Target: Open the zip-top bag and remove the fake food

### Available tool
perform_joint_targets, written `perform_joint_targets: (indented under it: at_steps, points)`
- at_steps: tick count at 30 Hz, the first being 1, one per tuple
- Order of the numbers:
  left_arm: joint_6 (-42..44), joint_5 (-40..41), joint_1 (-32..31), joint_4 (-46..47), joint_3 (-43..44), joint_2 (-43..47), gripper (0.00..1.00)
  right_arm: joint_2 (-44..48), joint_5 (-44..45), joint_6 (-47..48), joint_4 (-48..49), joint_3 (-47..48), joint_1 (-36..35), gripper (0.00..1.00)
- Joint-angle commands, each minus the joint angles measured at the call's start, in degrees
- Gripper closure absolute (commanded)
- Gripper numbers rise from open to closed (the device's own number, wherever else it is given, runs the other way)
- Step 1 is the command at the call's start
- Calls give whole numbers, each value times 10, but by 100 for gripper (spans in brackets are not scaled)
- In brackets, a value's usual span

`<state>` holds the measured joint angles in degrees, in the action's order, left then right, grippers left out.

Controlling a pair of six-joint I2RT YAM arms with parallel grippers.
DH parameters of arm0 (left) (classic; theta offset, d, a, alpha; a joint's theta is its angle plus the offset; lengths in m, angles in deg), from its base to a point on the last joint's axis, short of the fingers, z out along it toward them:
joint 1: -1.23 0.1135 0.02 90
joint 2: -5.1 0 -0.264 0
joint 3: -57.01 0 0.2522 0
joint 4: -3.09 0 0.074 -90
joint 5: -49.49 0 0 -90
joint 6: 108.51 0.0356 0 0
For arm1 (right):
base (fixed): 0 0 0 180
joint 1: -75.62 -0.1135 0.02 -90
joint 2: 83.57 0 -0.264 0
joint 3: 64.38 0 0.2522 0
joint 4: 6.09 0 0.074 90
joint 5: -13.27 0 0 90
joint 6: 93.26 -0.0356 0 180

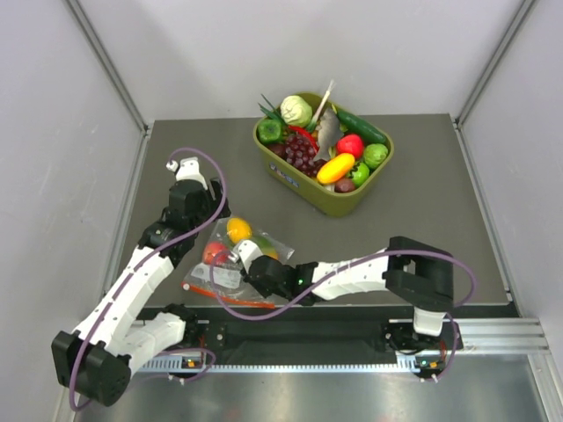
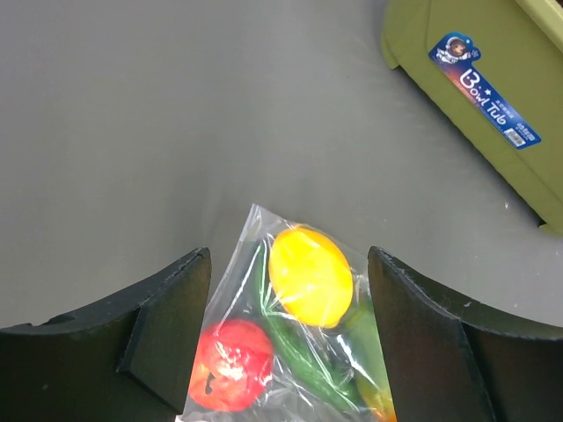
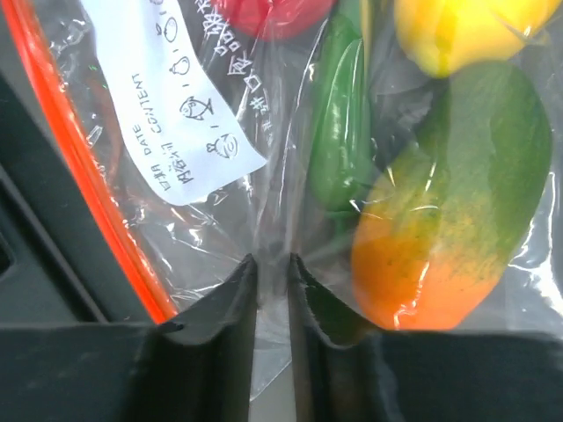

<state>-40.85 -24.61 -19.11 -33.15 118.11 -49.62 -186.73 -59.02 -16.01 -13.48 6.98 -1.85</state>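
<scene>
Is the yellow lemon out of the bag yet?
No, the lemon lies inside the zip-top bag, under clear plastic.

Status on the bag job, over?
Left claw open, held above the table near far end of zip-top bag. Right claw pinching bag film beside the label. Fake food inside. Olive tub stands apart.

**Two labels can be read**

The white label [image 3: 167, 105] on the zip-top bag [image 3: 264, 202] is printed "DATE" and "CONTENT". Beside these are Chinese characters too small to make out and small line icons, one of them a fish. A blue sticker [image 2: 484, 88] on the olive-green tub [image 2: 501, 44] reads "Bowl Tub" below a cartoon face. Its fine print is illegible.
</scene>
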Motion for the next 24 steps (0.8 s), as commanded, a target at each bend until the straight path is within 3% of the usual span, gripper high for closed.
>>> perform_joint_targets:
  at_steps: [1, 4, 15, 19, 24]
  points:
    - [11, -3, 3, -1, 7, 15, 23, -19, 40, -3, -4, 44, 2, 87]
    - [20, -4, 3, -2, 10, 17, 23, -3, 41, -8, -20, 52, 31, 100]
    - [34, -34, 4, 15, 7, 37, 23, 90, -108, -12, -25, 71, 206, 100]
    - [47, -86, 4, 34, -12, 62, 23, 86, -203, -36, -22, 87, 272, 100]
    - [77, -229, 3, 64, -29, 103, 23, 69, -291, -56, -30, 116, 321, 100]
